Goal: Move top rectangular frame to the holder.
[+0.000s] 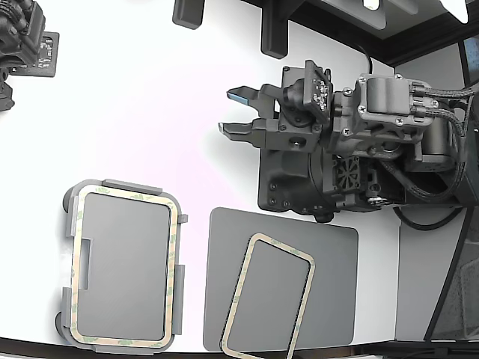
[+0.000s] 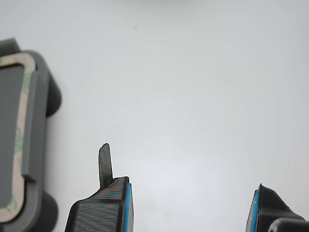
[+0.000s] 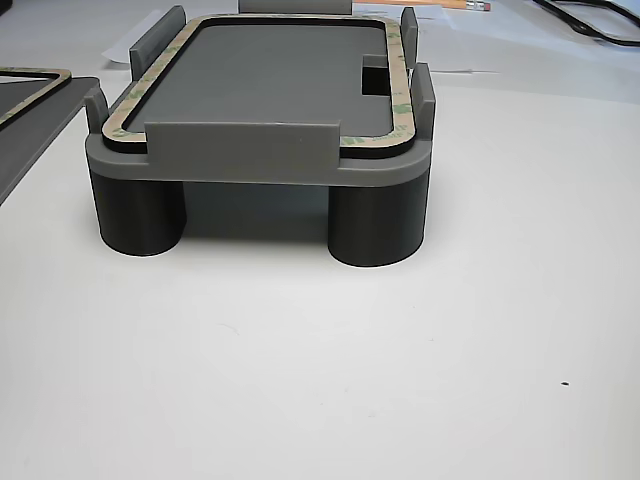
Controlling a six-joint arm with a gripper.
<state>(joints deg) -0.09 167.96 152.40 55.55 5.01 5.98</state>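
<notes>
- We're counting two thin tan rectangular frames with rounded corners and faint green blotches. One tan frame [image 1: 124,267] is sitting flat in the light grey rectangular holder with raised edge tabs [image 1: 69,221], at the exterior view's left.
- We're seeing that same seated frame [image 3: 392,85] lying level inside the holder's [image 3: 240,148] tabs in the other view, with the holder standing on round dark legs.
- The second tan frame [image 1: 267,295] is lying tilted on the one darker grey plain mat [image 1: 337,284], just beside the holder and apart from it.
- The one black gripper [image 1: 236,111] is hanging over bare white table [image 1: 150,112], well apart from both frames.
- In the wrist view we're looking at its fingers [image 2: 104,208] spread wide with nothing between them, the holder [image 2: 43,96] showing at the edge.
</notes>
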